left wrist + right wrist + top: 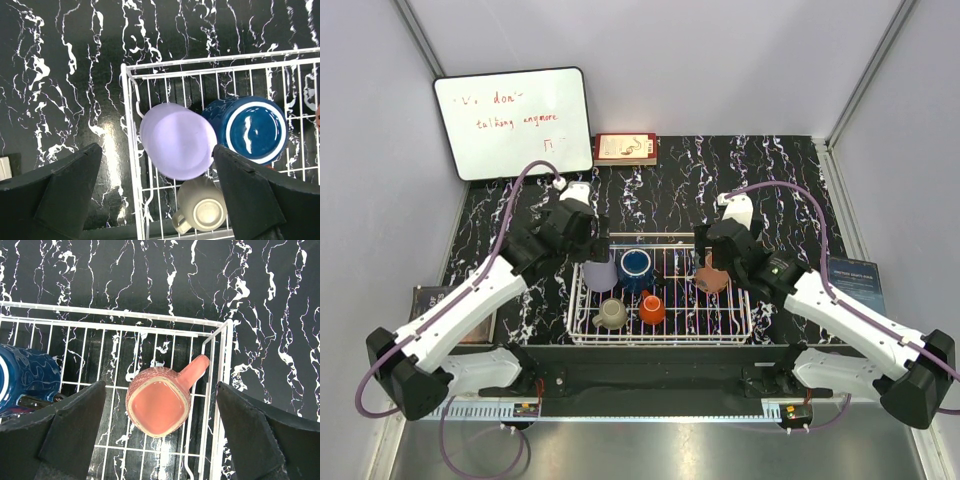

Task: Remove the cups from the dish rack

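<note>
The left gripper (156, 146) hangs over the left rear corner of the dish rack (660, 340), fingers wide apart above the lavender tumbler (177, 140) (the dark blue mug (250, 129) touches it). The right gripper (161, 384), also spread, hovers above the salmon-pink cup (159, 401) at the rack's right side.

Table (780, 180): black w/ white marble-type veins. Dish rack (680, 312): white wire grid. Lavender tumbler (177, 141): plain, no pattern. Dark blue mug (250, 130): white ring on base, faint lighter swirls on side. Salmon-pink cup (159, 401), twd right edge: bumpy dotted texture. Beige mug (202, 210) & orange cup (652, 309), twd near edge: both plain. Whiteboard (510, 120), far-left corner: white, black frame, red handwriting. Book (626, 149), far edge: dark red w/ cream panel. Cables (510, 215): purple.
</note>
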`<act>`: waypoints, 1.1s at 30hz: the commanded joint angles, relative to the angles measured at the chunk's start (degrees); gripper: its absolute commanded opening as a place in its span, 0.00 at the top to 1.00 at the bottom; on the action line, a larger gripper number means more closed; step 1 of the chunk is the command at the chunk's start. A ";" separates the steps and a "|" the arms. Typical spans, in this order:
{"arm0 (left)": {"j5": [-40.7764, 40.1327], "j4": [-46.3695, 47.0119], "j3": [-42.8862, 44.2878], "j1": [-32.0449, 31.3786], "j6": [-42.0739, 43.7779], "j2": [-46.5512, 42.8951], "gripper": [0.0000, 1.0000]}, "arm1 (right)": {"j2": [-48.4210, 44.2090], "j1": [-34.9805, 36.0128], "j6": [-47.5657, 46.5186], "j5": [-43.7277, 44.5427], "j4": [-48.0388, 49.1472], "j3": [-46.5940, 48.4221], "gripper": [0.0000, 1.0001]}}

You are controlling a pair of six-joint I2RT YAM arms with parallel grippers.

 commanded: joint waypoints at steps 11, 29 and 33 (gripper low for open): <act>2.01 4.44 2.00 -1.45 -0.22 4.79 0.03 | 0.71 0.26 0.84 0.25 1.42 0.73 0.00; 1.48 4.71 0.94 -3.83 -2.07 6.99 0.03 | 0.27 0.26 1.80 -0.01 1.68 -0.49 0.00; 0.60 5.14 0.33 -3.83 -2.24 7.87 0.03 | 0.10 0.26 1.80 -0.01 1.68 -0.76 0.00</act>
